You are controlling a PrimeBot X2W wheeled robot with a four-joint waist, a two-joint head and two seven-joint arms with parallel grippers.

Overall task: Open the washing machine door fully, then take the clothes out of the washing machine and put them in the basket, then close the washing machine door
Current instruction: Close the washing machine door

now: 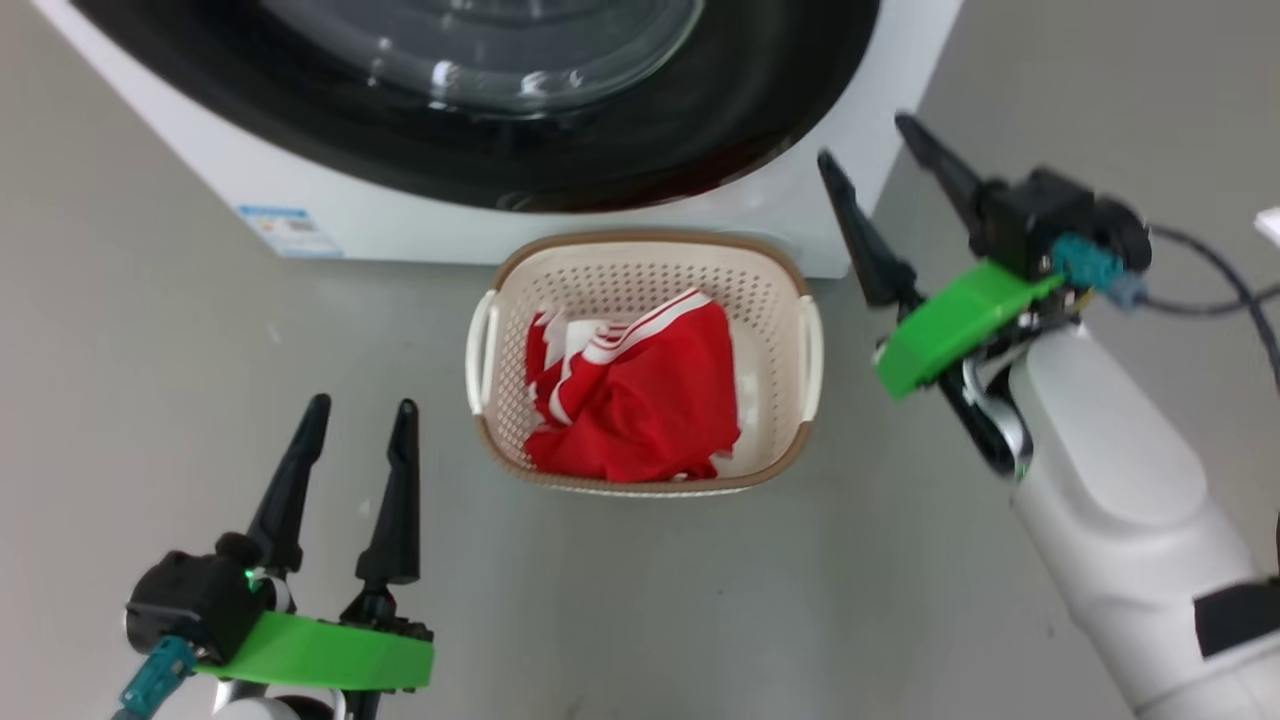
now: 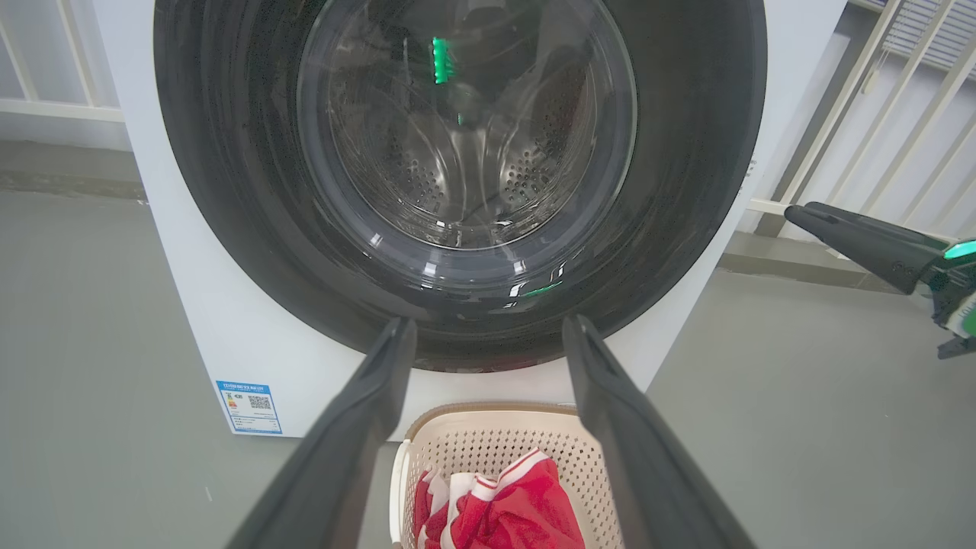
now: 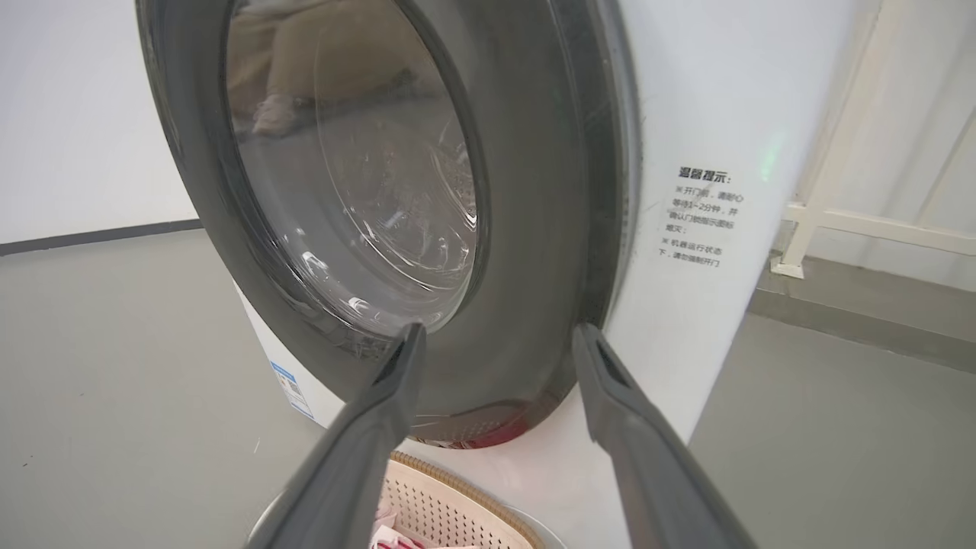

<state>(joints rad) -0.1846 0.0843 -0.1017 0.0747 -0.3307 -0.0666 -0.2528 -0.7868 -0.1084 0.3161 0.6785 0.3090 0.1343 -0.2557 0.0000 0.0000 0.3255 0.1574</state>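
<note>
Where the basket [image 1: 620, 272] stands before the washing machine [image 1: 250, 170], grey floor [image 1: 130, 320] spreads.

The floor [image 1: 150, 300] is smooth, plain grey, with a few small pale specks; 2 things stand directly on it. The washing machine [image 1: 400, 225], a white box, sits flat at the far side. The basket [image 1: 640, 240] stands upright just in front of the machine's lower front, toward its right end; whether they touch cannot be told. Off to the right, a darker grey strip [image 3: 862, 320] borders the floor.
</note>
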